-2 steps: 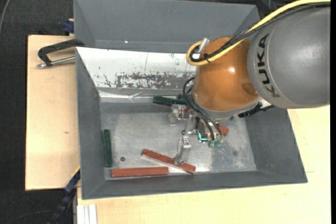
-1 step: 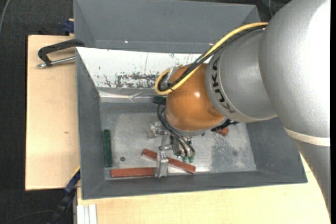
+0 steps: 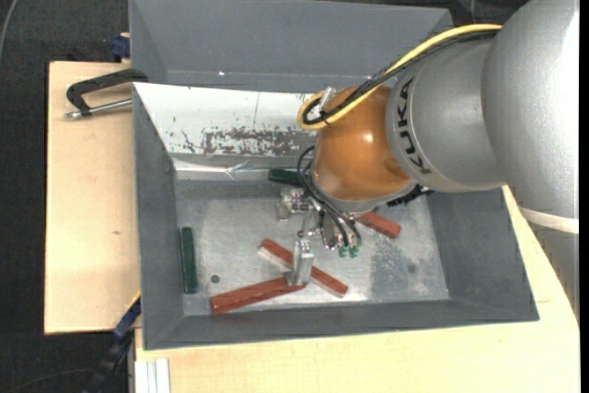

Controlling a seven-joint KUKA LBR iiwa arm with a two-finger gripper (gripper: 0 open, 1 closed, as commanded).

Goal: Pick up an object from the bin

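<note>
Gripper (image 3: pixel 302 270): low in bin (image 3: pixel 479 281), width cannot be told. Beneath it, red stick (image 3: pixel 327 280); longer red stick (image 3: pixel 250 295) just beside. Green stick (image 3: pixel 188 260) well apart, by the left wall. Nothing lifted; grasp and raise remain.

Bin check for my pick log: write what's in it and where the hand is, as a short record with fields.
bin: grey metal, few loose things
hand: low near the front, over the slanted red stick
beside it: long red stick along the front wall
right: short red stick
left wall: green bar, apart
</note>
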